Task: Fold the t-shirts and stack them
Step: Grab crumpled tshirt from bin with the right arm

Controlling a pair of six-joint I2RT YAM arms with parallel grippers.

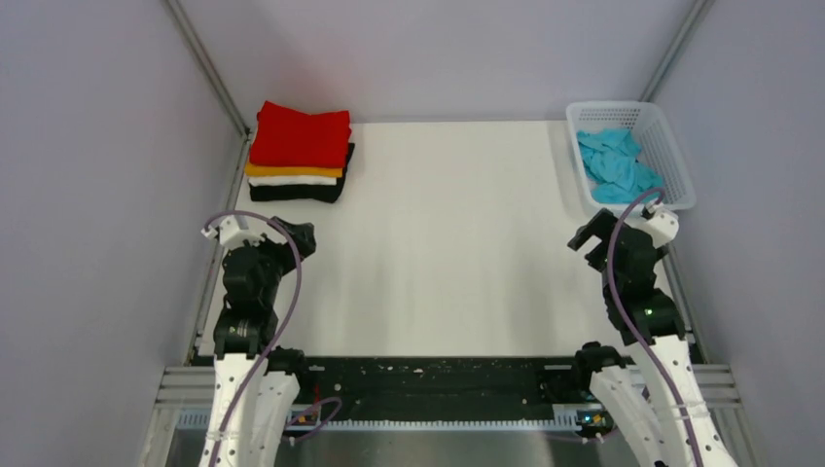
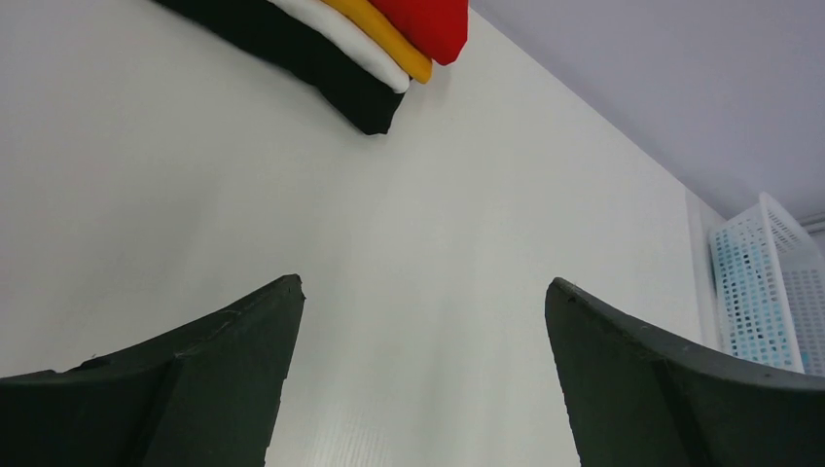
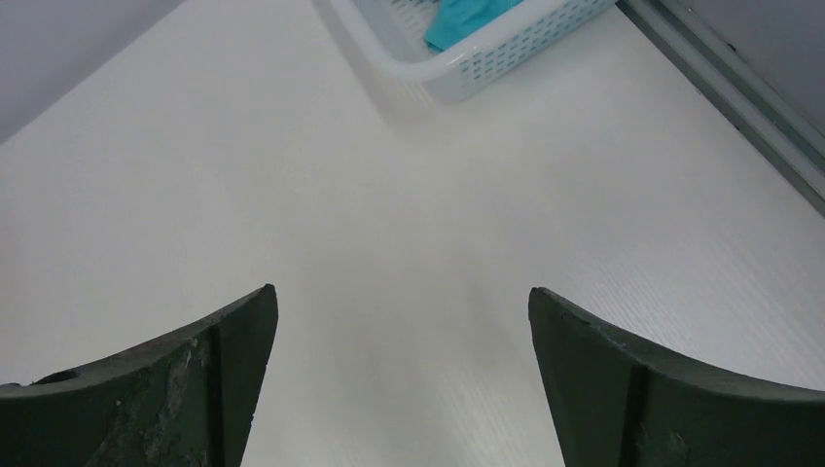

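Right gripper (image 3: 401, 294) hangs well above the white table (image 1: 448, 253), jaws spread wide and holding nothing; left gripper (image 2: 423, 290) is likewise wide open and empty, on the opposite side. Just beyond the right gripper stands the white mesh basket (image 1: 681, 183), and in it lies the crumpled turquoise-blue t-shirt (image 1: 613, 165), the only thing it holds. At the far left corner sits a neat stack: red t-shirt (image 1: 302, 136) on top, then orange t-shirt (image 1: 292, 171), white t-shirt (image 1: 290, 181), and black t-shirt (image 1: 297, 194) at the bottom. The step in hand looks like fetching the last shirt; the right gripper should reach down inside the rim, pinch one layer of cloth rather than the mesh, and lift clear; both grippers can then spread it flat mid-table for folding.
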